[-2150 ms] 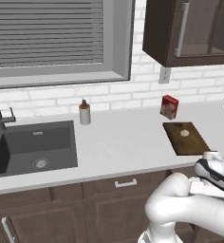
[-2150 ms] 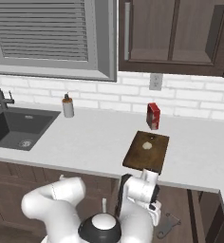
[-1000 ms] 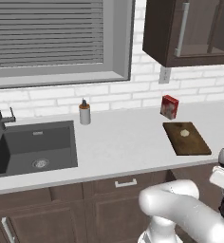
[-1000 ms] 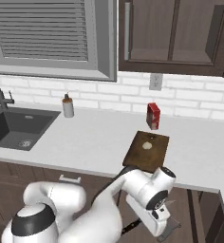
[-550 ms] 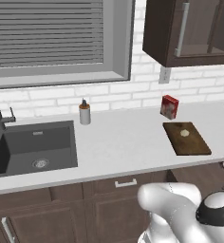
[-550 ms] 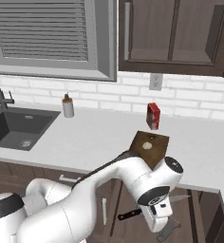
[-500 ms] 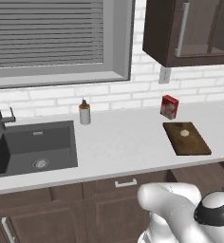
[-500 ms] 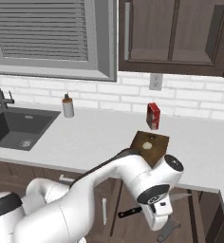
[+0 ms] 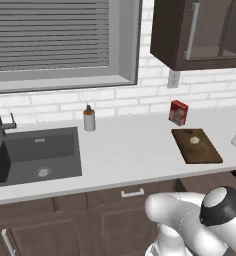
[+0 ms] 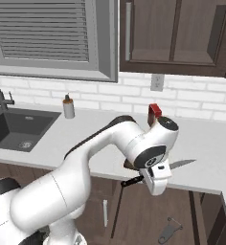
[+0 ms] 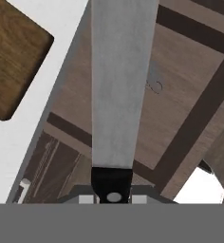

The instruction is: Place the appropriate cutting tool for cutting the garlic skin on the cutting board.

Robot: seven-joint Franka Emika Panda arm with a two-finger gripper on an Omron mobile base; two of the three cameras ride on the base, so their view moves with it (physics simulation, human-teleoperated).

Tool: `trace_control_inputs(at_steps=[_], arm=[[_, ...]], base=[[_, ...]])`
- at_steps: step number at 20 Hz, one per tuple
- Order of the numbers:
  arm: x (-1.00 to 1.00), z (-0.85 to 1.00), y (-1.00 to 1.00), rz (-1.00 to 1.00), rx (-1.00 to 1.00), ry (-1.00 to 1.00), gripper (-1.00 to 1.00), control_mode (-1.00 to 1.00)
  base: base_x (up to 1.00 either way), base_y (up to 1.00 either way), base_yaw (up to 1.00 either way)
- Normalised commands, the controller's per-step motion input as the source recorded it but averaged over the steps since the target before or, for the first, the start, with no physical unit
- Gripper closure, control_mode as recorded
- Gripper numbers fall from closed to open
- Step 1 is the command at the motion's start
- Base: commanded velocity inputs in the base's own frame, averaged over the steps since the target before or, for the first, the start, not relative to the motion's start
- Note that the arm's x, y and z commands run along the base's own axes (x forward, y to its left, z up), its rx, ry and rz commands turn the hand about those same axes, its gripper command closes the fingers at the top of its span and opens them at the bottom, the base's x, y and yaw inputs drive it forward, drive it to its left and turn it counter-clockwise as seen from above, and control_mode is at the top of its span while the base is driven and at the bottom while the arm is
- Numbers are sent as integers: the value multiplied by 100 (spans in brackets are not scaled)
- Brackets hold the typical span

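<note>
Far left, a dark sunken sink (image 9: 37,155) sits in the white counter (image 9: 130,150). Right of it, the flat dark brown wooden cutting board (image 9: 196,145) carries the small off-white garlic (image 9: 194,140) near its far end. At the counter's near right edge, the gripper (image 10: 155,178) is clamped on a black-handled steel knife (image 10: 179,164).

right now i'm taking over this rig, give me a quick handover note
Gripper: shut on the knife, held out in front of the counter edge, blade pointing right in the right base view.
Cutting board: on the counter, right of the sink, with the garlic on its far half. The red box stands behind it.
Done: knife picked up.
Left: carry it over the board, lay it on the bare near half clear of the garlic, release.
</note>
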Motion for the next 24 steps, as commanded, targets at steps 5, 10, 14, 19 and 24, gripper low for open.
trace_control_inputs(at_steps=[5,10,14,19,24], arm=[[86,2,-11,0,0,0,100,-100],[88,-11,-7,0,0,0,100,-100],[84,-31,0,1,0,0,100,-100],[68,-49,0,1,0,1,100,-100],[54,-48,6,0,0,1,100,-100]], base=[[0,0,0],[0,0,0],[0,0,0],[0,0,0],[0,0,0]])
